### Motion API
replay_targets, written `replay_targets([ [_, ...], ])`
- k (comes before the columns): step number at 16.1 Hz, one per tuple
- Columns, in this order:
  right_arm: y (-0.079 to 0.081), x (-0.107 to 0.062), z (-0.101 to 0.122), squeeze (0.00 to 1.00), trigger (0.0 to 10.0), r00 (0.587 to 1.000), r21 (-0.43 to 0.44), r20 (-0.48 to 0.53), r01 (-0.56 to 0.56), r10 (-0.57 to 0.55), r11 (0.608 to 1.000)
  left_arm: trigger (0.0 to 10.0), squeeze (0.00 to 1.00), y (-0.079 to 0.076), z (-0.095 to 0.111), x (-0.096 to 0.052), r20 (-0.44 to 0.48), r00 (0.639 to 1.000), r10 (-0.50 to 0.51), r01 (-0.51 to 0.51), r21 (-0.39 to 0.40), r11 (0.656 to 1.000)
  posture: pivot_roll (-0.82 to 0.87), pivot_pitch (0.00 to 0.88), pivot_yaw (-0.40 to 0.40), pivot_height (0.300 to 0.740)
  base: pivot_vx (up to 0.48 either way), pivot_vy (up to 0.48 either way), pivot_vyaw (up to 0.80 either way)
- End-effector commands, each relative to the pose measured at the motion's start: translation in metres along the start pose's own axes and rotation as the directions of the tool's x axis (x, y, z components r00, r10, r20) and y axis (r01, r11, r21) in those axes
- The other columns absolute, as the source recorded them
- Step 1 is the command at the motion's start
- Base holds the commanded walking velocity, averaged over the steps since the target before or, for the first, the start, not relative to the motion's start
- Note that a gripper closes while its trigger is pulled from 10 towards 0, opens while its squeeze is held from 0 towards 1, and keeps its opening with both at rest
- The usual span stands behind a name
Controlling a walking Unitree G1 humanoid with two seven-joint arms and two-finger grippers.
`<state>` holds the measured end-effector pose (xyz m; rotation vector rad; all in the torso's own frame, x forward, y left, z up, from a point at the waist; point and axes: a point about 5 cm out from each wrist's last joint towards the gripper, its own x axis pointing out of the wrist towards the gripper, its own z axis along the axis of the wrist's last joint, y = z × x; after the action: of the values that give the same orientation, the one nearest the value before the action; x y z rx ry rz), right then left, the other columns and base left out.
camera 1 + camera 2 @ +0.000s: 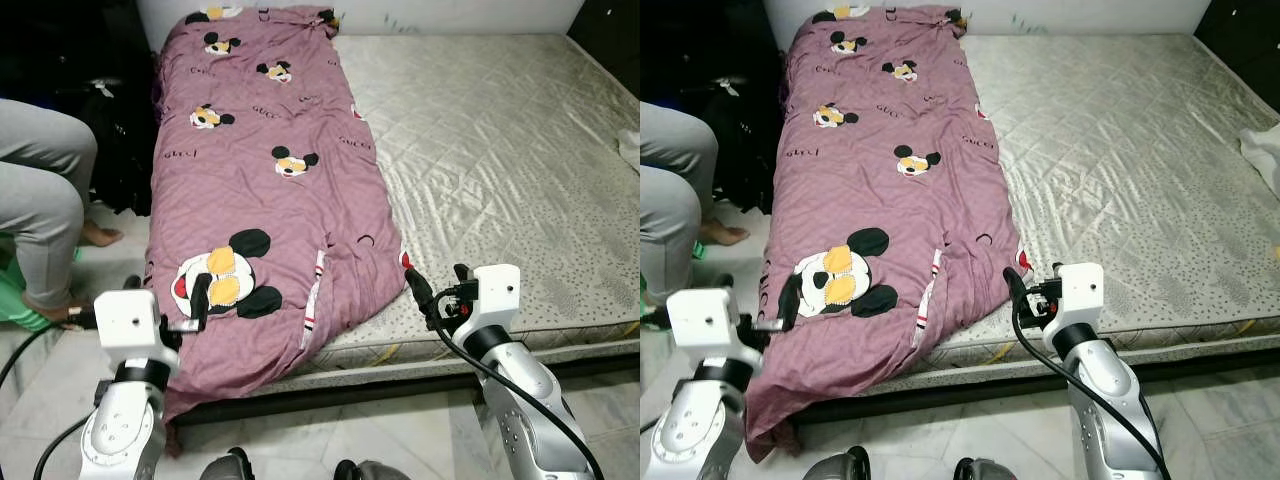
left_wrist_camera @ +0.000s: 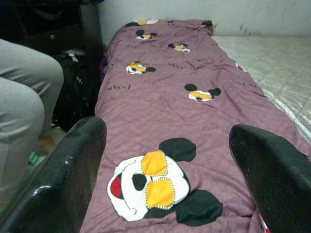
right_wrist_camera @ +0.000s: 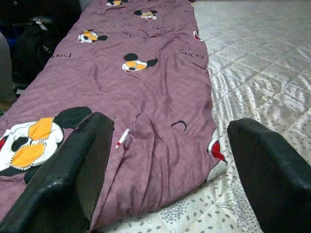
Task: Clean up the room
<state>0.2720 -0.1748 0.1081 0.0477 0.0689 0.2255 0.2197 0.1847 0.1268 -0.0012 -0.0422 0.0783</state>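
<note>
At the foot of the bed, both grippers hang with their jaws spread wide and nothing between them. The left gripper (image 2: 165, 184) looks over the near end of the mauve blanket (image 1: 260, 190), its two black fingers (image 2: 73, 174) standing either side of a large cartoon mouse print (image 2: 155, 187) with yellow glasses; in the head views this gripper sits just at the blanket's lower left corner, where the cloth spills over the mattress edge and droops toward the floor. The right gripper (image 3: 165, 170) hovers at the blanket's lower right edge — one finger over the purple cloth, the other over bare mattress (image 1: 500, 150) — right where the blanket's hem meets the quilted, silvery surface.

The blanket runs as a long strip down the left side of the bed, from the wall end to the near edge, printed with smaller mouse heads and lettering. To its right the pale quilted mattress lies bare and wide, reaching to the far wall and the right edge, where a bit of white cloth (image 1: 1265, 150) rests.

Left of the bed the gap is narrow: a seated person's grey-trousered legs (image 1: 40, 200) and bare feet occupy the tiled floor (image 1: 400, 440), with a dark bag (image 2: 77, 97) close against the bedside behind them.
</note>
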Motion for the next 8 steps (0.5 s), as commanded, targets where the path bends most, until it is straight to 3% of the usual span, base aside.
replay_targets([
  [1,0.0003,-0.0012,-0.0005,0.00,10.0,1.000,-0.003,-0.009,-0.004,0.004,1.000,10.0,0.00,0.0007,0.0007,-0.0021,-0.005,1.000,0.007,-0.007,-0.002,1.000,-0.03,0.196,-0.053,0.674,0.000,0.000,0.00],
  [8,0.0005,0.0015,0.0002,0.00,10.0,1.000,-0.013,-0.007,-0.010,0.010,1.000,10.0,0.00,-0.0011,0.0023,0.0021,0.001,0.999,0.037,-0.037,-0.007,0.999,-0.03,0.196,-0.055,0.665,0.000,0.000,0.00],
])
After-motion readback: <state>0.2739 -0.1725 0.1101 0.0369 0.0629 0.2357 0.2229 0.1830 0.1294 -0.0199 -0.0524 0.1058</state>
